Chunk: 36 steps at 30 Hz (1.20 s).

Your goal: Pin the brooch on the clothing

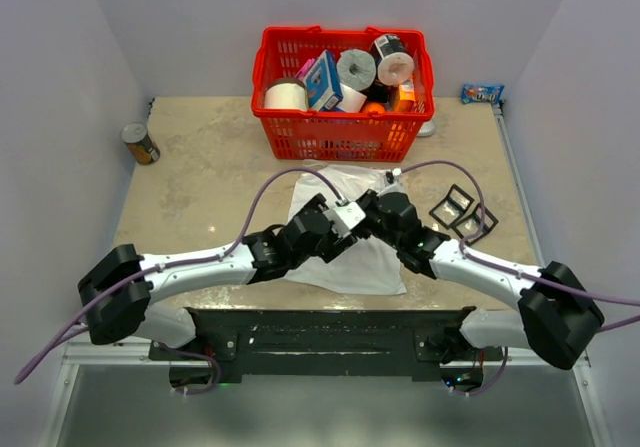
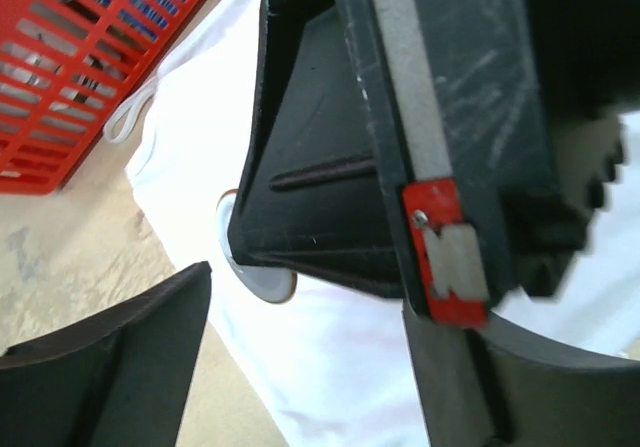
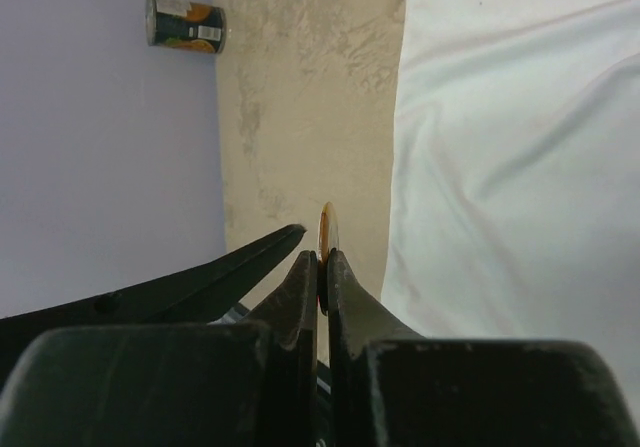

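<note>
The white T-shirt (image 1: 362,263) lies flat in the middle of the table, and also shows in the left wrist view (image 2: 330,367) and the right wrist view (image 3: 520,147). My right gripper (image 3: 322,257) is shut on the brooch (image 3: 326,229), a thin orange-gold disc seen edge-on, held above the shirt's left edge. In the left wrist view the brooch (image 2: 262,282) shows as a pale round disc under the right gripper's fingers (image 2: 330,187). My left gripper (image 2: 310,302) is open and empty, its jaws on either side of the brooch. Both grippers meet over the shirt (image 1: 350,217).
A red basket (image 1: 340,139) of paper rolls and packets stands behind the shirt, and shows in the left wrist view (image 2: 70,87). A can (image 1: 140,143) stands at the far left. Two black square frames (image 1: 460,210) lie right of the shirt. A blue packet (image 1: 481,93) lies at the back right.
</note>
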Each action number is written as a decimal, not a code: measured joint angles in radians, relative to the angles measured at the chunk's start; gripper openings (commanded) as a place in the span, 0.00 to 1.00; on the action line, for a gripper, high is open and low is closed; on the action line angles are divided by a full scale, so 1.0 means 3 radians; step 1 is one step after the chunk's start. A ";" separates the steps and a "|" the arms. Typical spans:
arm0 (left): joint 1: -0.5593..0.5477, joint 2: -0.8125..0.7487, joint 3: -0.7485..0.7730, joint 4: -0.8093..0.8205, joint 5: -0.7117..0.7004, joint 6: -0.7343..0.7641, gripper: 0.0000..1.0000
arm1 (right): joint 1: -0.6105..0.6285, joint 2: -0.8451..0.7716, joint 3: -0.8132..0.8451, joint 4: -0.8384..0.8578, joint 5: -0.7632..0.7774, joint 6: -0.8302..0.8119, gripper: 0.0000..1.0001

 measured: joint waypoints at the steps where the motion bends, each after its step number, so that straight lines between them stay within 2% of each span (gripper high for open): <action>1: 0.0005 -0.0053 0.0000 -0.0010 0.0071 -0.0017 0.87 | 0.0000 -0.0034 0.0000 -0.0031 0.0043 -0.0036 0.00; 4: 0.0099 -0.0261 0.0017 -0.0053 0.0384 -0.0088 0.88 | -0.0009 -0.0150 -0.0009 -0.0109 0.0173 -0.0131 0.00; 6: 0.0296 -0.0449 0.0031 -0.0055 0.0720 -0.0178 0.89 | -0.0033 -0.0262 -0.0061 -0.0108 0.0233 -0.0210 0.00; 10: 0.0951 -0.0774 0.0090 -0.0018 0.1392 -0.0477 0.88 | -0.0089 -0.0502 -0.0212 -0.0075 0.0266 -0.0409 0.00; 15: 0.1685 -0.0791 0.0131 0.0217 0.2342 -0.1003 0.80 | -0.0104 -0.0767 -0.0412 0.0121 0.0230 -0.0626 0.00; 18: 0.1947 -0.0650 0.0127 0.0455 0.2888 -0.1349 0.78 | -0.0103 -0.0874 -0.0505 0.0299 0.0144 -0.0746 0.00; 26: 0.1989 -0.0251 0.0058 0.0946 0.3882 -0.1960 0.71 | -0.0104 -0.0982 -0.0580 0.0631 -0.0134 -0.0984 0.00; 36: 0.1987 -0.0017 0.0009 0.1245 0.4356 -0.2298 0.68 | -0.0104 -0.0980 -0.0580 0.0921 -0.0429 -0.1106 0.00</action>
